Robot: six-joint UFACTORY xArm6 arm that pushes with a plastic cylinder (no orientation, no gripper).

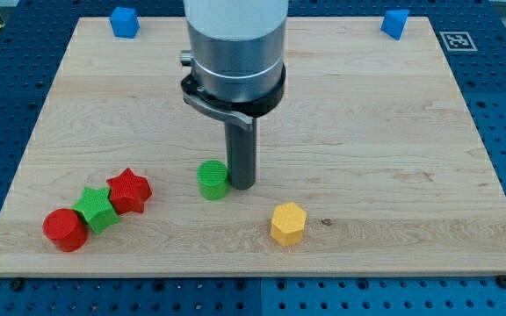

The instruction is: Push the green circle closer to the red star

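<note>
Rod upright, my tip (pixel 242 185) holding nothing, touching green circle (pixel 213 180) on its right side, red star (pixel 129 190) leftward across bare board (pixel 393 132), board edges far off

Green circle (pixel 212 179), red star (pixel 129 190), yellow hexagon (pixel 288 223), pale wood-grain board (pixel 393 132).

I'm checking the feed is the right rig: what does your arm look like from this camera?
A thick cylinder, white above and silver-grey below, with a black ring and bracket at its base and a small bolt on the view's left. From it hangs a straight dark grey rod; my tip ends it. No claw, cables or markings show.
</note>
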